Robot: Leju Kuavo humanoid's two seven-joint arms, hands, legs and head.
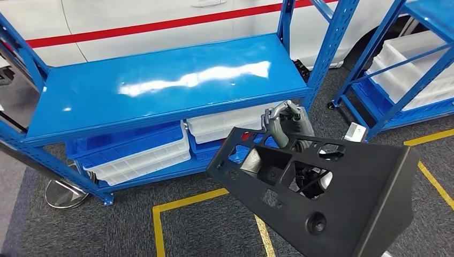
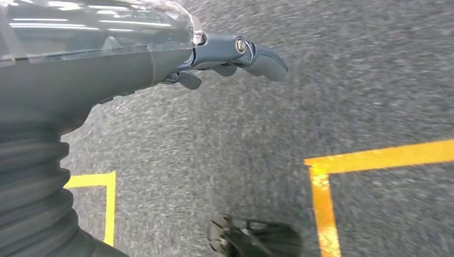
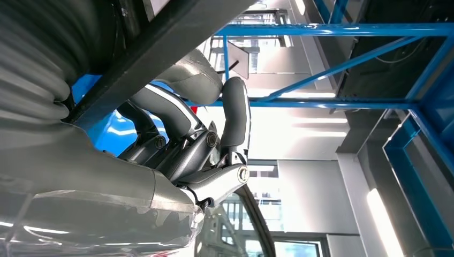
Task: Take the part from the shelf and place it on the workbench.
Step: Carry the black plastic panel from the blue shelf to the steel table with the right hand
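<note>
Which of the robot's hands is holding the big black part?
The right hand has the black part lying across its wrist, not gripped in its fingers. The left hand hangs over the grey floor, holding nothing.

I can read no text, label, brand or number anywhere here. The black part (image 1: 342, 198) carries no legible marking, nor do the blue shelf (image 1: 160, 91) or the white bins (image 1: 139, 160) under it.
</note>
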